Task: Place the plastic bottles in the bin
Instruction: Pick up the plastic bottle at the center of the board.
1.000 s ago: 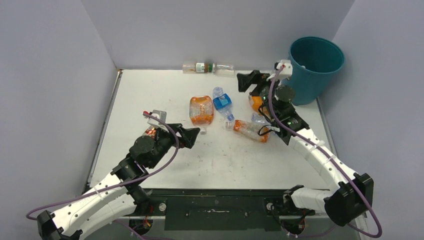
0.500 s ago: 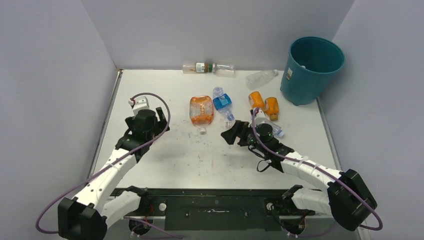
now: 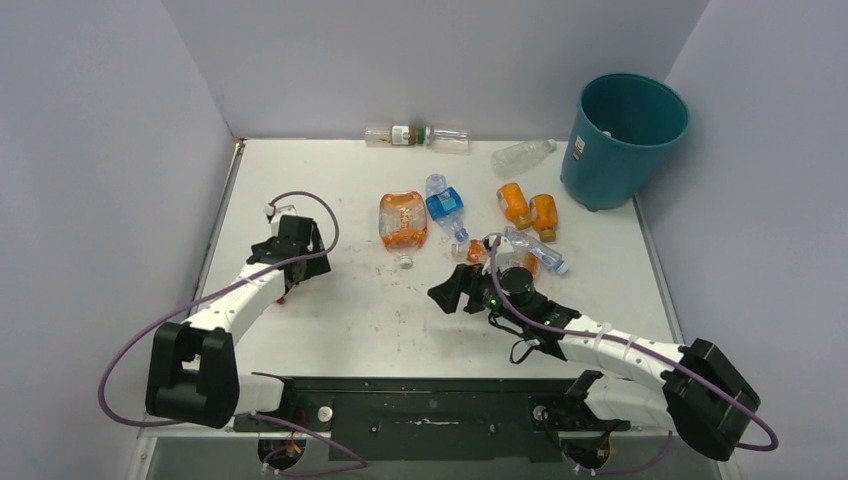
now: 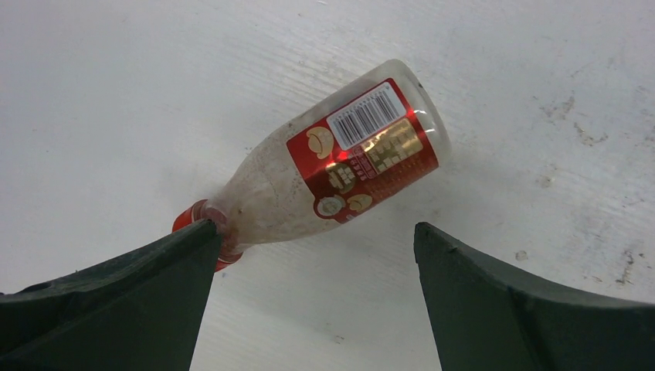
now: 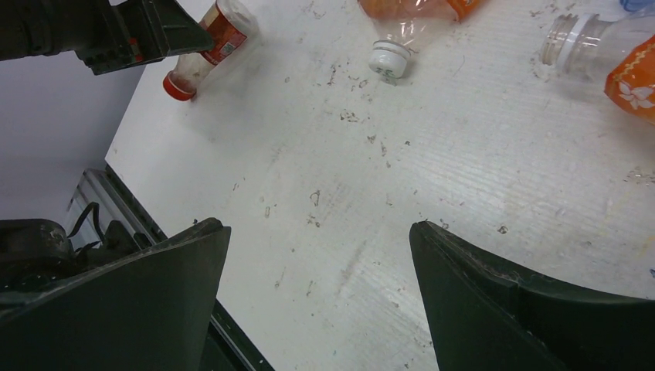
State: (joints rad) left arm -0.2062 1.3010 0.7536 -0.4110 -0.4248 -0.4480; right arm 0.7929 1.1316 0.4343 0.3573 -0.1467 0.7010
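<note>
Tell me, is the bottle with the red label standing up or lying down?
Lying down. The red-label bottle rests on its side on the table, its red cap pointing sideways.

The bin point(image 3: 610, 168) is teal, the table point(image 3: 400, 325) white, one clear bottle point(image 4: 340, 166) red-labelled

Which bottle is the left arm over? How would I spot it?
On the white table, look left, away from the bottle cluster. Alone there, under the open left gripper, lies a clear bottle with a red label and red cap.
</note>
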